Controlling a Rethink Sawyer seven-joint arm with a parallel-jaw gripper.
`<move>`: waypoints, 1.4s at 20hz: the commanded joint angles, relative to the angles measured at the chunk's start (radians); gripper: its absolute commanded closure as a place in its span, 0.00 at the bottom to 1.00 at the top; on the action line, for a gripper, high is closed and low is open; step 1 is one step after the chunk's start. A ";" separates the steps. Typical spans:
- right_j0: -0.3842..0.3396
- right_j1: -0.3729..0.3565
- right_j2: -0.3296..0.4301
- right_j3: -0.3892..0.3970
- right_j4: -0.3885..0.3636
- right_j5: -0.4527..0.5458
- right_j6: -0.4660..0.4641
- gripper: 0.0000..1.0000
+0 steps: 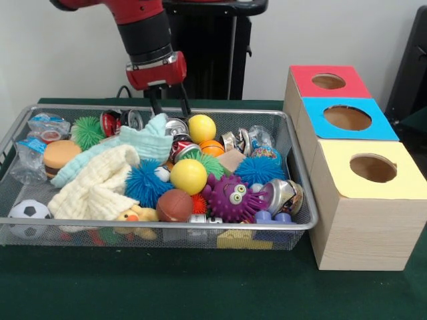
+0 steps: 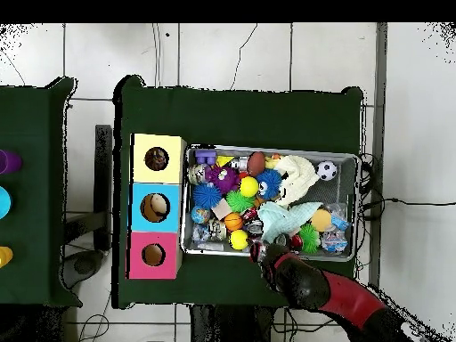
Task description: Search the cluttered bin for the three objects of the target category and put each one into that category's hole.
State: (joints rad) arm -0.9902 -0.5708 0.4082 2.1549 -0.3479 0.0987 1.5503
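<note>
The cluttered bin (image 1: pixel 80 225) is a wide wire-mesh basket on the green table. It is full of toys: yellow balls (image 1: pixel 189 175), blue spiky balls (image 1: pixel 145 182), a purple spiky ball with eyes (image 1: pixel 231 197), crushed cans (image 1: pixel 177 127), and a cream cloth (image 1: pixel 100 183) and a mint cloth (image 1: pixel 145 142). My gripper (image 1: pixel 169 103) hangs over the bin's back edge, just above the cans. It is open and empty. In the overhead view the gripper (image 2: pixel 261 249) is at the bin's (image 2: pixel 357 205) lower edge. Three boxes with round holes stand beside the bin: red (image 1: pixel 328 81), blue (image 1: pixel 347 118), yellow (image 1: pixel 373 168).
A soccer ball (image 1: pixel 28 212), a toy burger (image 1: pixel 60 155) and crushed plastic bottles (image 1: pixel 47 127) lie at the bin's left end in the front view. In the overhead view the boxes (image 2: pixel 154 207) stand left of the bin. A second green table (image 2: pixel 31 191) is at the far left.
</note>
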 commanded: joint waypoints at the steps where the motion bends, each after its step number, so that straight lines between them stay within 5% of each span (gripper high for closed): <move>1: -0.063 0.070 0.049 -0.201 -0.029 0.070 0.004 0.00; 11: -0.089 0.042 0.071 -0.205 -0.021 0.124 -0.010 0.00; 28: -0.021 0.033 0.019 -0.156 -0.012 -0.006 0.100 0.00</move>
State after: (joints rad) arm -1.0395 -0.5425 0.4222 2.1211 -0.3479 0.1135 1.5503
